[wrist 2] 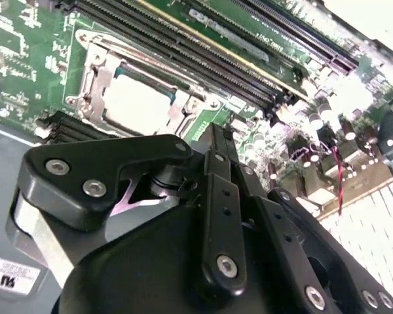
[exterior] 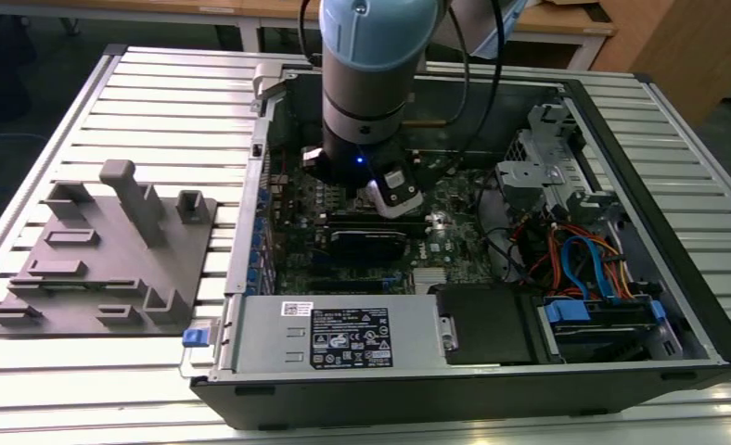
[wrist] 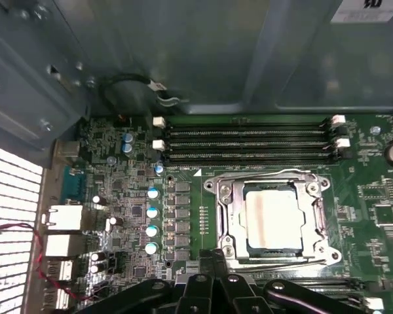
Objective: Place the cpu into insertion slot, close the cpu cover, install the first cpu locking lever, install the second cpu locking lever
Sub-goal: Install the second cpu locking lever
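The exterior view shows the slatted metal table (exterior: pixel 81 371), on it the open computer case (exterior: pixel 490 371) with its motherboard (exterior: pixel 294 243) facing up, and a grey fixture tray (exterior: pixel 106 269) just beside the case on the exterior view's left. The arm (exterior: pixel 368 83) descends into the case, hiding the socket area in this view.

Both wrist views show what the arm hides. The insertion slot (wrist: pixel 273 219) lies beside 4 long memory slots (wrist: pixel 249 142). The cpu cover (wrist: pixel 230 216) lies flat over the socket, its silvery frame surrounding the cpu (wrist: pixel 274 214), whose pale metal top shows through the cut-out. The second wrist view shows the same cpu (wrist 2: pixel 139 101) seated in its frame, and a thin wire lever (wrist: pixel 262 175) runs along one edge of the frame.

The gripper (wrist: pixel 213 258) sits just beside one edge of the socket frame, near the cpu but not holding it. Its black fingers (wrist: pixel 216 261) appear pressed together, with nothing between them.
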Robot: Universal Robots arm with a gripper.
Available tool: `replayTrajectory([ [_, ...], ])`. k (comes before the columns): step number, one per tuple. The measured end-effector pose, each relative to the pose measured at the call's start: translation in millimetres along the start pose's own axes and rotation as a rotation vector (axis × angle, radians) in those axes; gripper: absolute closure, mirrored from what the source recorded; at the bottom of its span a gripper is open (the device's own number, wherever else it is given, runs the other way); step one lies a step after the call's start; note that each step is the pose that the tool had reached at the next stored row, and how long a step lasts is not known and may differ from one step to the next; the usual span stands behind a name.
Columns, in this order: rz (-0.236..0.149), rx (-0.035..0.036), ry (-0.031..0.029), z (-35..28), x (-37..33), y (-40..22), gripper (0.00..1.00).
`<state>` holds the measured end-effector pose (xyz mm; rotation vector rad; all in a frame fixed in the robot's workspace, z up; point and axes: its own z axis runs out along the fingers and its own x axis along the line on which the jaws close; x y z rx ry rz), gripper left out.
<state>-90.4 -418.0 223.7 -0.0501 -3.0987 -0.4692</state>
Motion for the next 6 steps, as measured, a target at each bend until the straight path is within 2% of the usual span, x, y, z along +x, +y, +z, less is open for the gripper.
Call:
replayTrajectory([
  [6,0.000,0.0000,0.0005,0.0,0.0,0.0,0.90],
])
